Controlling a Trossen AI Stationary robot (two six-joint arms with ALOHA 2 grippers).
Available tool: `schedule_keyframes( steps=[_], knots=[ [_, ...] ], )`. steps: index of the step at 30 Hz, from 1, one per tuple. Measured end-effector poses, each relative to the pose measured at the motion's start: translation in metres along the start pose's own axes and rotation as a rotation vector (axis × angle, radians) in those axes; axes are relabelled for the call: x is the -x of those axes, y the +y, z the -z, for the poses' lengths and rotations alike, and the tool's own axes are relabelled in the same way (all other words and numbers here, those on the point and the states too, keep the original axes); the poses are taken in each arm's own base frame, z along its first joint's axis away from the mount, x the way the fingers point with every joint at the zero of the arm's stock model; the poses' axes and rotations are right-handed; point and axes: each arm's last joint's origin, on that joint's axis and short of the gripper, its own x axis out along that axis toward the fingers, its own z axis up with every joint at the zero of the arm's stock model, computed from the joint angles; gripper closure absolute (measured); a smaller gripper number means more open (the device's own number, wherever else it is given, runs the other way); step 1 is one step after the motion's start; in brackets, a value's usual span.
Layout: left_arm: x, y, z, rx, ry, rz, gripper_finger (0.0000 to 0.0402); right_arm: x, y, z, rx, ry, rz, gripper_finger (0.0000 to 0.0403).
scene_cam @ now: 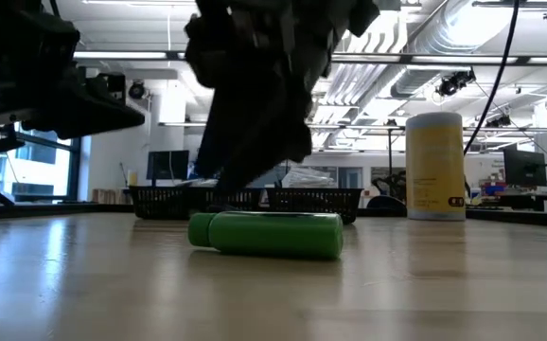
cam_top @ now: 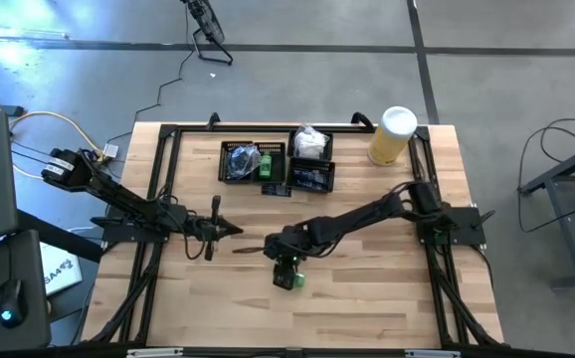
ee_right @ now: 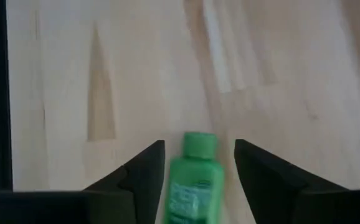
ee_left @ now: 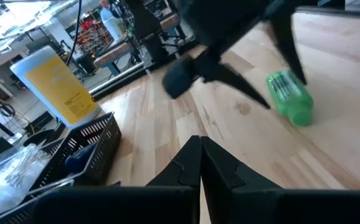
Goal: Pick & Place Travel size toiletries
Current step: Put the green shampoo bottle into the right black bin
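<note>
The green travel bottle (ee_right: 194,180) is laid flat on the bare table (cam_top: 367,308), near of the mesh trays (cam_top: 278,164), between the parted jaws of the right gripper (ee_right: 197,165), apparently just set down, while the left gripper (ee_left: 200,155) is kept closed and empty nearby.

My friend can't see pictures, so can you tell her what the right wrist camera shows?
A small green bottle lies on the pale wooden table, between the right gripper's two dark jaws. The jaws stand open on either side of it, with a gap showing on both sides. Nothing else is in this view except a dark strip along one edge.
</note>
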Motion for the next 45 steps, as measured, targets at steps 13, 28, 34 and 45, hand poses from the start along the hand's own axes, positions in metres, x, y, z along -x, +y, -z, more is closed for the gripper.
schedule_keyframes(
  steps=[13,28,34,45],
  knots=[
    [-0.005,-0.001,-0.001,-0.017,0.050,0.014,0.0402,-0.027,-0.005,0.007,-0.003,0.016,-0.004,0.0229],
    [-0.005,-0.001,-0.001,-0.016,0.057,0.017,0.0402,-0.038,-0.005,0.015,-0.008,0.061,0.021,0.0252],
    [-0.005,-0.001,-0.001,-0.013,0.057,0.017,0.0402,-0.036,-0.011,0.021,-0.058,0.144,0.044,0.0304],
    [-0.005,-0.001,-0.001,-0.013,0.058,0.018,0.0402,-0.034,-0.011,0.026,-0.036,0.191,0.061,0.0290]
  ],
)
